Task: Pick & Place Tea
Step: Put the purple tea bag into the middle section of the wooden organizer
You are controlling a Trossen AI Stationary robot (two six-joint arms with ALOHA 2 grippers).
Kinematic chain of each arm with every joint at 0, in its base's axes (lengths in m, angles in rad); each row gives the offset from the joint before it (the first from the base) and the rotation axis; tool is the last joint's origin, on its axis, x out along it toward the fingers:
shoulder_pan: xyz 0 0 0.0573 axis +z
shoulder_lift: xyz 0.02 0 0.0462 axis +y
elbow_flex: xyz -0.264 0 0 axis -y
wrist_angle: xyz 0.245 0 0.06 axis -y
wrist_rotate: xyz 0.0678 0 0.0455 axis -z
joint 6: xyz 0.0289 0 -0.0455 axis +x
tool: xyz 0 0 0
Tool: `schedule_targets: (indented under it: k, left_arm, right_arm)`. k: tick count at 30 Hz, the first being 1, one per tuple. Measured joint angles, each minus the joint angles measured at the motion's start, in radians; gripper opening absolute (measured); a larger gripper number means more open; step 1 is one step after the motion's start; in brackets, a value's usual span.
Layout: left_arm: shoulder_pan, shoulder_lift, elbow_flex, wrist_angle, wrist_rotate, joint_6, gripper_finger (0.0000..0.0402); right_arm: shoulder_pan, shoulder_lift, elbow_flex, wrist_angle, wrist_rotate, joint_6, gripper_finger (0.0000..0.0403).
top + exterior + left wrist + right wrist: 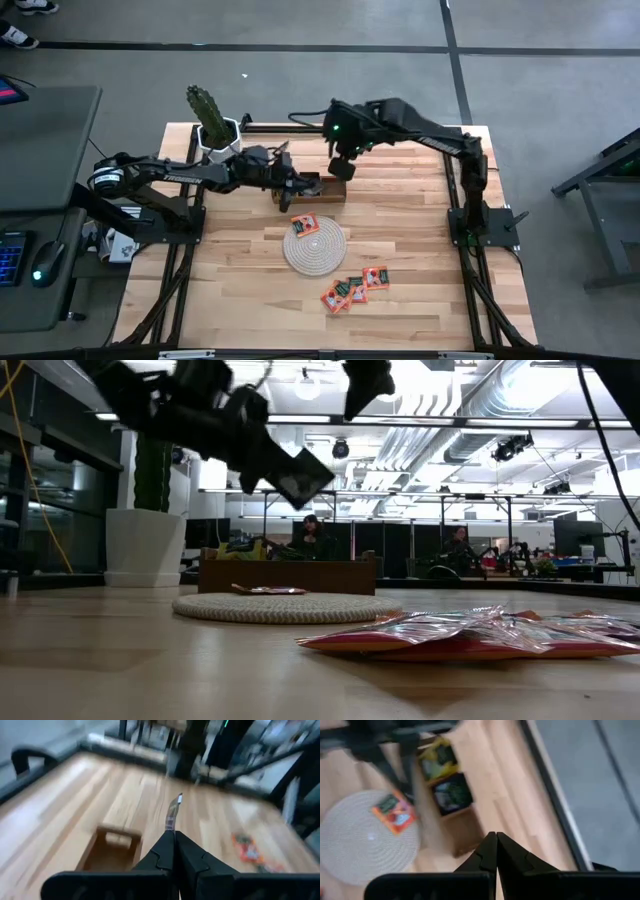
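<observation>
My left gripper (298,183) hovers over the brown wooden tray (318,190), shut on a dark tea sachet (305,475). My right gripper (340,170) hangs shut and empty above the tray's right end. In the right wrist view the tray holds yellow-green sachets (437,760) in one compartment and dark ones (452,795) in the middle; the third compartment (465,832) looks bare. One orange-red sachet (303,224) lies flat on the round woven mat (320,252). Several more orange-red sachets (355,287) lie in a loose pile on the table near the mat. My left gripper pinches the dark sachet between its two fingers (162,851) by one edge (171,826). The fingers come from the table's left, slanting down. The sachet sticks out past the fingertips, seen edge-on in the wrist view, tilted and lifted clear above the tray (112,850).
A potted cactus in a white pot (212,125) stands at the table's far left, behind the left arm. The arms' frames run along both side edges of the table. Bare wood lies near the front edge (250,310). People sit at desks in the room behind (312,532).
</observation>
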State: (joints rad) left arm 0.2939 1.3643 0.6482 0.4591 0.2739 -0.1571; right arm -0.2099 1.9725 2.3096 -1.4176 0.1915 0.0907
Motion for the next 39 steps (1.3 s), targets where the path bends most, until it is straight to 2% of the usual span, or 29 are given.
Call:
schedule_targets:
  k: [4, 10, 13, 16, 22, 25, 29, 33, 39]
  left_arm:
    - [0.001, 0.0, -0.13, 0.191, -0.02, -0.074, 0.0]
    - [0.002, 0.001, -0.248, 0.343, -0.16, -0.136, 0.0]
    - [0.002, -0.002, -0.26, 0.419, -0.185, -0.137, 0.0]
    - [0.001, 0.004, -0.263, 0.406, -0.199, -0.153, 0.0]
    - [0.001, 0.134, -0.266, 0.566, -0.197, -0.195, 0.0]
    - [0.001, 0.223, -0.263, 0.691, -0.205, -0.237, 0.0]
    - [0.001, 0.324, -0.262, 0.855, -0.217, -0.282, 0.0]
    - [0.001, 0.387, -0.264, 0.88, -0.234, -0.319, 0.0]
    - [0.001, 0.394, -0.262, 0.88, -0.284, -0.326, 0.0]
  right_arm:
    - [-0.017, -0.042, -0.001, -0.026, -0.003, 0.032, 0.0]
    - [-0.011, -0.108, -0.001, -0.072, 0.016, 0.097, 0.0]
    - [0.013, -0.119, -0.001, -0.095, 0.027, 0.123, 0.0]
    - [0.034, -0.119, -0.001, -0.141, 0.037, 0.15, 0.0]
    - [0.082, -0.133, -0.039, -0.118, 0.041, 0.14, 0.0]
    - [0.093, -0.169, -0.109, -0.076, 0.037, 0.148, 0.0]
    - [0.092, -0.253, -0.276, 0.027, 0.038, 0.175, 0.0]
    - [0.094, -0.365, -0.482, 0.175, 0.022, 0.225, 0.0]
    - [0.097, -0.535, -0.745, 0.379, -0.028, 0.305, 0.0]
